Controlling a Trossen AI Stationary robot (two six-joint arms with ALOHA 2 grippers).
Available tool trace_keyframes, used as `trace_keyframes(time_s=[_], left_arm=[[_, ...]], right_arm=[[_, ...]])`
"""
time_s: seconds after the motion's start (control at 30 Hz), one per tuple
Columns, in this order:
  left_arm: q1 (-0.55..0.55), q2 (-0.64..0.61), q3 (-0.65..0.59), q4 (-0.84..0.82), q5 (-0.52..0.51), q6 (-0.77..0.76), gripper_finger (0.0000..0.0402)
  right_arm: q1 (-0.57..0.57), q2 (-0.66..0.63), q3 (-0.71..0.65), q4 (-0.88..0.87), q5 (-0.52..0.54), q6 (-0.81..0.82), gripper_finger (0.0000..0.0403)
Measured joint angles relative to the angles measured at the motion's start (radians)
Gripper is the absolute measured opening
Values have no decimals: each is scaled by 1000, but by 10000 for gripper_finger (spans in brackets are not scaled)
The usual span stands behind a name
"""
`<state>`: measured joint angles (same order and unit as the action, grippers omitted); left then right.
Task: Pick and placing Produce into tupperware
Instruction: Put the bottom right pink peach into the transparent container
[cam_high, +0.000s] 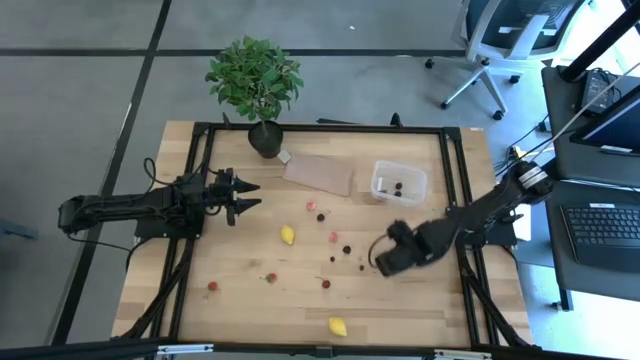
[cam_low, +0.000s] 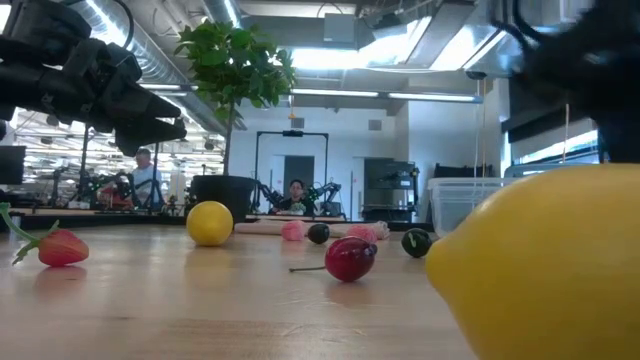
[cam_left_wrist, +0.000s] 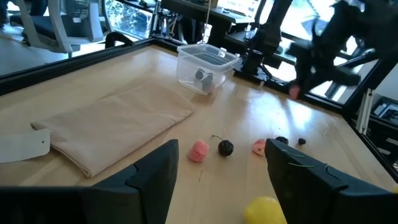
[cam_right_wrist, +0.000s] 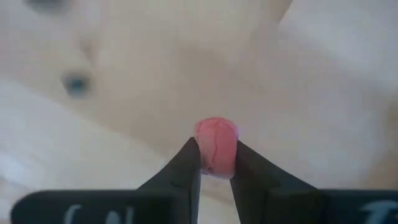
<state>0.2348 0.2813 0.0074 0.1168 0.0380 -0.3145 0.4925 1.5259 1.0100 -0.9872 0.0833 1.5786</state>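
Observation:
The clear tupperware (cam_high: 398, 182) stands near the table's far right and has a few dark pieces inside; the left wrist view shows the tupperware (cam_left_wrist: 205, 62) too. Produce lies scattered over the middle of the table: a lemon (cam_high: 288, 235), a second lemon (cam_high: 338, 326) near the near edge, and pink berries, red berries and dark cherries between them. My right gripper (cam_high: 381, 262) is near the tub's near side and is shut on a pink berry (cam_right_wrist: 216, 144). My left gripper (cam_high: 250, 195) waits open at the table's left, clear of the produce. My right gripper pinches the pink berry (cam_right_wrist: 216, 140) between its two fingertips (cam_right_wrist: 188, 165), one on each side. The berry's rounded end sticks out past the tips. The fingers point almost straight down, the arm reaching in from the table's right. The berry is lifted clear of the table.
A flat brown sheet (cam_high: 320, 173) lies at the far side, left of the tub, next to a potted plant (cam_high: 256, 85) at the far edge. In the low view, one lemon (cam_low: 545, 270) fills the near right. A black frame rims the table. Two people are in the room beyond.

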Motion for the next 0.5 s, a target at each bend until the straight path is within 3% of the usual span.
trace_keyframes(time_s=[0.27, 0.37, 0.5], left_arm=[[0, 0, 0, 4, -4, 18, 231], [0, 0, 0, 4, -44, 56, 231], [0, 0, 0, 4, -99, 95, 231]], right_arm=[[-256, -149, 242, -388, 200, -113, 68], [-379, -176, 290, -416, 251, -122, 68], [-550, -176, 281, -390, 264, -258, 68]])
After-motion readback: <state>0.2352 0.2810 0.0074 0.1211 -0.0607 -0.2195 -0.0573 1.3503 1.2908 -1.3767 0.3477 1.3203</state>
